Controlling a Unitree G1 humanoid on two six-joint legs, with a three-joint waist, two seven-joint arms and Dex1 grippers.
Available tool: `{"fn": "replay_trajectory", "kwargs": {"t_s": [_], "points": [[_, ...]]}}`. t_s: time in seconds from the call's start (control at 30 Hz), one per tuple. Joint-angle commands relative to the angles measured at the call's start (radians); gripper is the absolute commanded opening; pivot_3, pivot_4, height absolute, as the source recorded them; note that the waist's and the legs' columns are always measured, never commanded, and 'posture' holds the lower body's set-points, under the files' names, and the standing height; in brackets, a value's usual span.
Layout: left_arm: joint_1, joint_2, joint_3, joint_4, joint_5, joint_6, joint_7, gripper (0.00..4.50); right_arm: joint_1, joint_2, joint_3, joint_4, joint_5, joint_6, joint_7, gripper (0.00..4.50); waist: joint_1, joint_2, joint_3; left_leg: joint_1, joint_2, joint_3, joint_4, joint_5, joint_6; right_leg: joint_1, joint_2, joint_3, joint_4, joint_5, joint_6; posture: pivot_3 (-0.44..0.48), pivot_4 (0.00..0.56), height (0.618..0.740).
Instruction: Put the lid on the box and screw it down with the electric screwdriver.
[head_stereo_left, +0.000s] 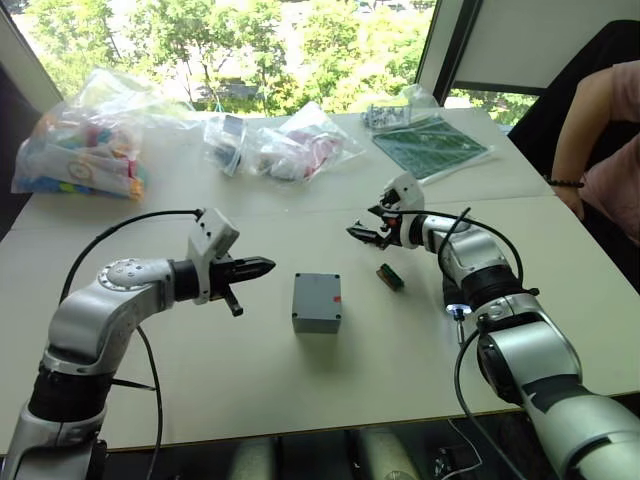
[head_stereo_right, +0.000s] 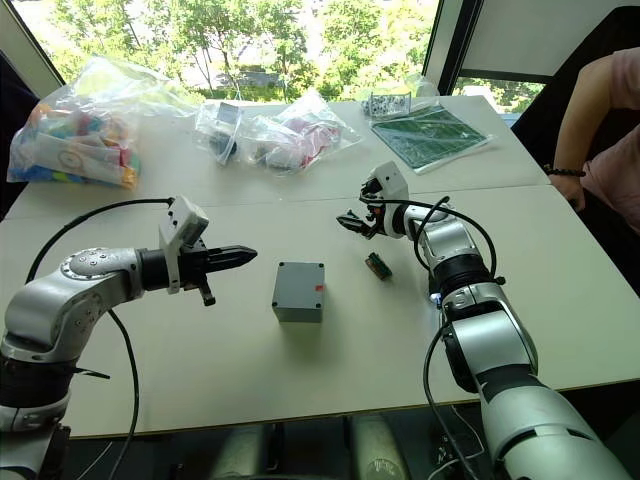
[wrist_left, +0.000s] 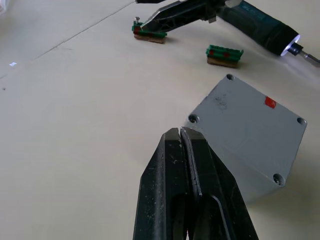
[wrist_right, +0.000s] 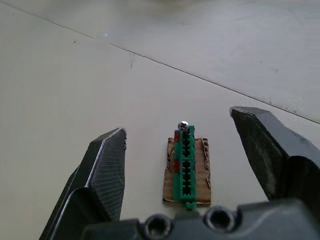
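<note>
Grey box (head_stereo_left: 316, 302) (red spot on top) stands lidded, upright.

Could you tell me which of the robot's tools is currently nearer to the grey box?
Left. The left tool hovers just beside the box, fingers shut; the right tool is farther back, open over a small green connector.

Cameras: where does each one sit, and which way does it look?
Eye views: on the head, looking forward and down at the table; both arms show.
Left wrist view: on that wrist, along the shut left hand toward the box.
Right wrist view: on that wrist, along the open right hand, down at the green strip.
Shared: both wrist views show that strip.
</note>
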Motion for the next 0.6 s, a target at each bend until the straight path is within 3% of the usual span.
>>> {"fn": "replay_trajectory", "kwargs": {"t_s": [0.03,0.53,0.6], "points": [[0.008,0.001,0.018,-0.048,-0.017,-0.007,0.02,0.0,-0.052,0.019,-0.03,0.057,-0.019,-0.052,-0.004,3.17,0.0,0.0,0.0,0.0,0.0,0.0,0.0,0.0,0.0,0.0,0.0,0.0,0.0,0.0,0.0,0.0,0.15,0.74],[0.023,0.007,-0.008,-0.039,-0.012,-0.031,0.035,0.0,-0.101,0.058,-0.089,0.17,-0.043,-0.093,-0.019,3.17,-0.002,0.0,0.0,0.001,0.0,0.0,0.0,0.002,-0.004,0.0,0.0,0.0,0.001,0.0,-0.001,0.0,0.15,0.74],[0.022,0.006,-0.011,-0.036,-0.011,-0.034,0.035,0.0,-0.105,0.067,-0.097,0.175,-0.043,-0.093,-0.02,2.65,-0.002,0.0,0.0,0.001,0.0,0.0,0.0,0.002,-0.004,0.0,0.0,0.0,0.001,0.0,-0.001,0.0,0.15,0.74]]}}
